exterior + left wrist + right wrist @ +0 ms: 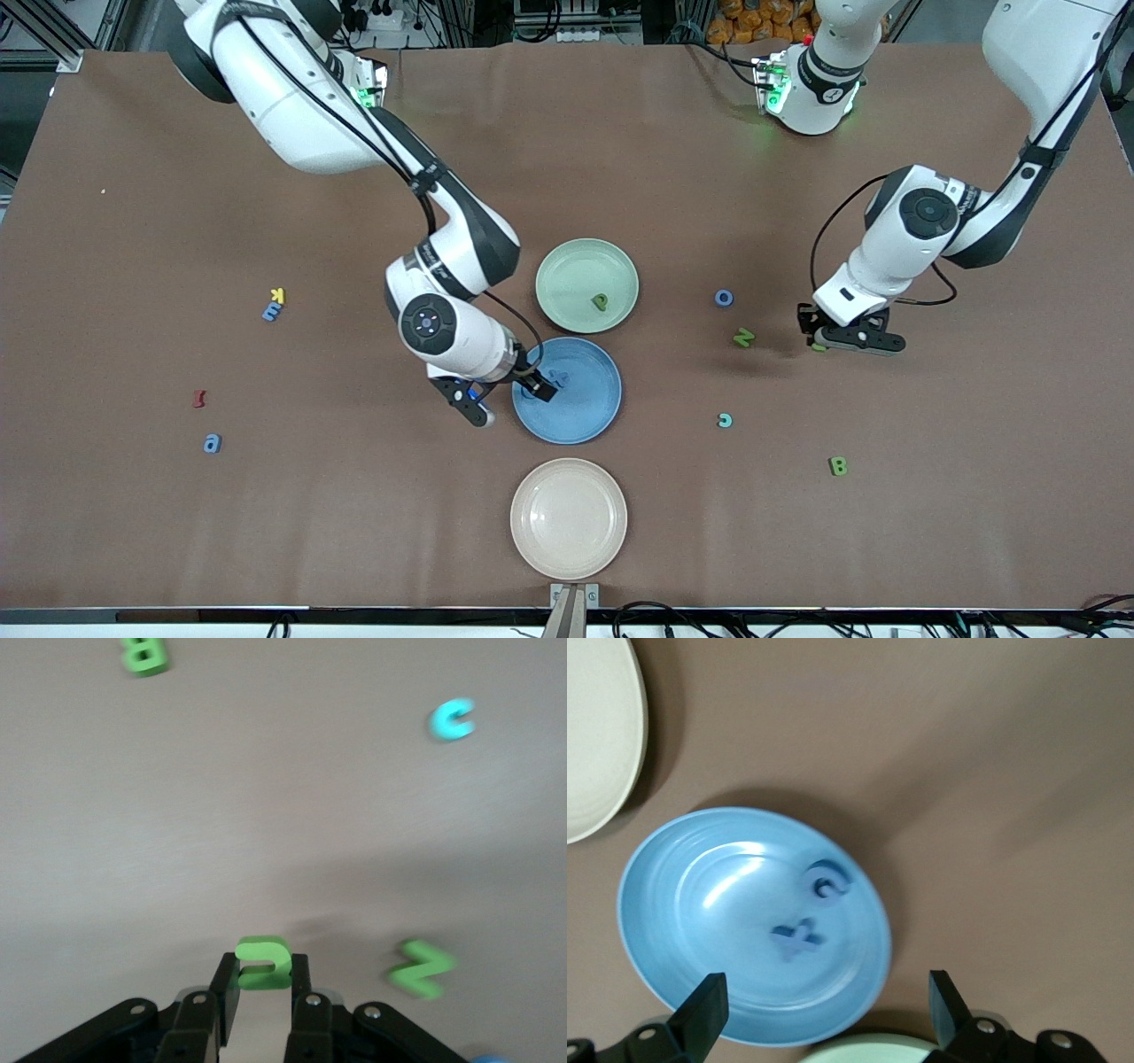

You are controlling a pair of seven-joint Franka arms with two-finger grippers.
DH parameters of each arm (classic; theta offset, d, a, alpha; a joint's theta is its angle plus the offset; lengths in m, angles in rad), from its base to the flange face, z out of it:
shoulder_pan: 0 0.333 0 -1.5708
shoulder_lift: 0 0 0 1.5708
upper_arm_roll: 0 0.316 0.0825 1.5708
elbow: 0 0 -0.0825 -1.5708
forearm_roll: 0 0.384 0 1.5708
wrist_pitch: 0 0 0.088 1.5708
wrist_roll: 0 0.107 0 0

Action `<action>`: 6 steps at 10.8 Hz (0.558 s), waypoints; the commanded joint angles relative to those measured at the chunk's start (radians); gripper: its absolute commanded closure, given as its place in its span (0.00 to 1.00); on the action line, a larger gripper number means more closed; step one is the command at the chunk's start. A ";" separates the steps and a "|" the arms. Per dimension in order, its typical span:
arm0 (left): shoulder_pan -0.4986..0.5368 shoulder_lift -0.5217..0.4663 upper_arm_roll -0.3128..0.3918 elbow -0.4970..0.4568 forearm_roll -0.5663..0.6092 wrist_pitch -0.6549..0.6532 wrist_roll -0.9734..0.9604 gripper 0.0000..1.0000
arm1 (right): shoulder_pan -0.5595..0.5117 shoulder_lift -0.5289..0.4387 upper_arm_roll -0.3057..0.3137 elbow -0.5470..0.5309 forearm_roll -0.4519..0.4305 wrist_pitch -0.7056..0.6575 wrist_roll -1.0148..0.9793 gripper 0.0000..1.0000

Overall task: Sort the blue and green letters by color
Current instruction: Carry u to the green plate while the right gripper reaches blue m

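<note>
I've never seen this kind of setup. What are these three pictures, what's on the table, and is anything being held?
Two robot arms work at a brown table. One picture looks down from a high camera facing them; the other two come from cameras on each wrist.

Three plates sit mid-table: a green plate holding a green p, a blue plate holding two blue letters, and a cream plate nearest the camera.

The right gripper hangs open over the blue plate. The left gripper is shut on a green letter. Loose letters include a green N and green B.
</note>
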 commanded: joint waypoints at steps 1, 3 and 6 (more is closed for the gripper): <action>-0.129 0.067 -0.007 0.094 -0.018 -0.003 -0.230 1.00 | -0.135 -0.274 0.003 -0.304 -0.009 -0.083 -0.296 0.00; -0.177 0.061 -0.024 0.111 -0.018 -0.008 -0.359 1.00 | -0.229 -0.429 -0.002 -0.482 -0.010 -0.111 -0.479 0.00; -0.296 0.067 -0.025 0.149 -0.018 -0.006 -0.546 1.00 | -0.355 -0.516 -0.104 -0.582 -0.007 -0.182 -0.675 0.00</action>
